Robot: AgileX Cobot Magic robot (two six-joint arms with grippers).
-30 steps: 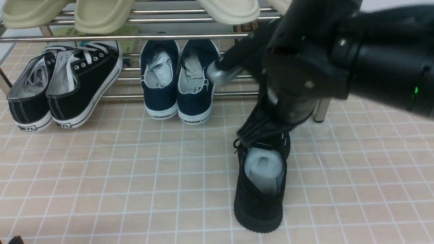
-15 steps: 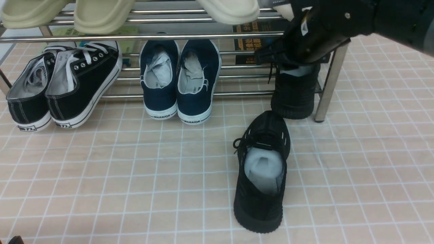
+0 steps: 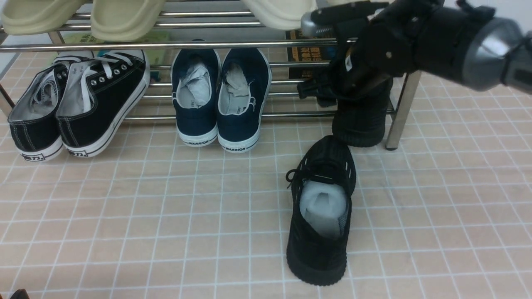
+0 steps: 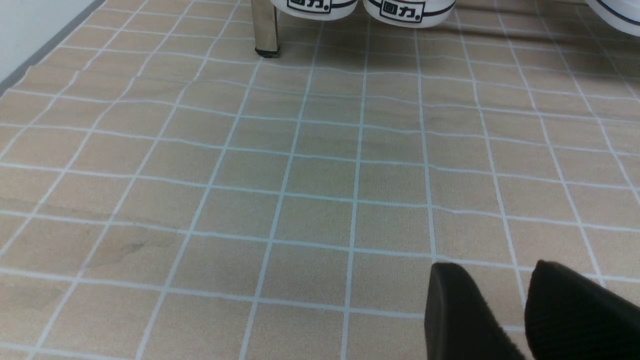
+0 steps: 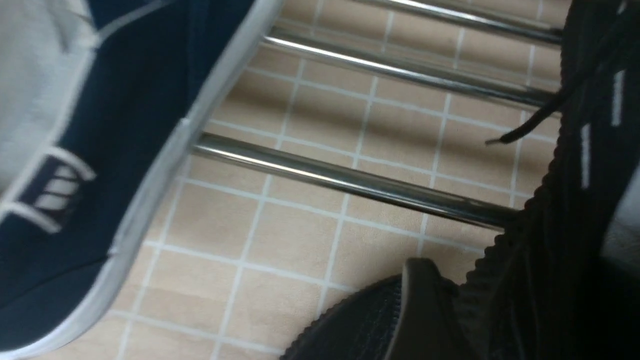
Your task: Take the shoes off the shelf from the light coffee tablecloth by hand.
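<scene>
- Having swung the right arm [image 3: 415,45] off the first shoe [image 3: 322,216], leaving it lying on the surface [image 3: 124,207] before the shelf [image 3: 232,116]: half the job looking done.
- Now reaching in at the second shoe [image 3: 361,124], sitting heel-out on the lowest bars by the shelf's right leg.
- Not showing whether the right jaws are pinching it; left jaws hanging spread, empty.
- Looking all black: knit upper, ribbed sole, loose lace.

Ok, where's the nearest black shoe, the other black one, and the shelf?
Nearest black shoe [image 3: 316,255]: front view, heel.
Other black shoe [image 3: 360,126]: front view, heel.
Shelf [image 3: 166,45]: front view, front bar.
</scene>
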